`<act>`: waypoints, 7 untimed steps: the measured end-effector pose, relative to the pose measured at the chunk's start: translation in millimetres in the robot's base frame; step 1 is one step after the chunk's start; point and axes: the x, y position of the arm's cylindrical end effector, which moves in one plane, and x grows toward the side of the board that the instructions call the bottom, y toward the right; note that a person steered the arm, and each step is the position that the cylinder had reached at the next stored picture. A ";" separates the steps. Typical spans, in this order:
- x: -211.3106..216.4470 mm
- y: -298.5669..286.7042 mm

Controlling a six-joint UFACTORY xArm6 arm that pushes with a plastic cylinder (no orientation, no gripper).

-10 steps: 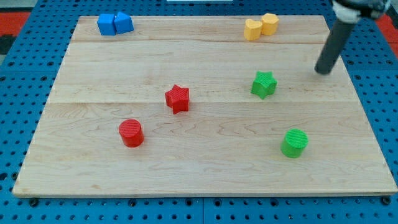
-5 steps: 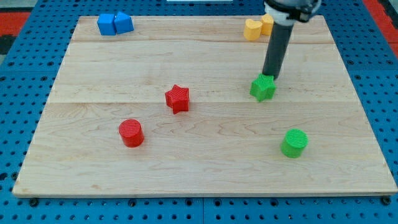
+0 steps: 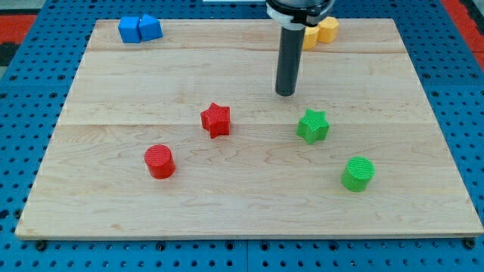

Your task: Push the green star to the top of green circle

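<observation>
The green star (image 3: 312,125) lies on the wooden board (image 3: 249,204), right of centre. The green circle (image 3: 358,174) stands below it and to its right, a clear gap apart. My tip (image 3: 285,93) is above the star and to its left, a short way off and not touching it. The dark rod rises from the tip to the view's top.
A red star (image 3: 215,119) lies left of centre, with a red circle (image 3: 159,161) below and left of it. Two blue blocks (image 3: 139,29) sit at the top left. Two yellow blocks (image 3: 319,32) sit at the top, partly behind the rod.
My tip swept left from the board's right side, reached the green star's top, then moved on up-left. The star shifted down and slightly left.
</observation>
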 end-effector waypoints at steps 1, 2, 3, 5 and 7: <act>43.8 2.7; 60.9 4.1; 62.2 30.5; 137.4 70.8; -3.5 76.0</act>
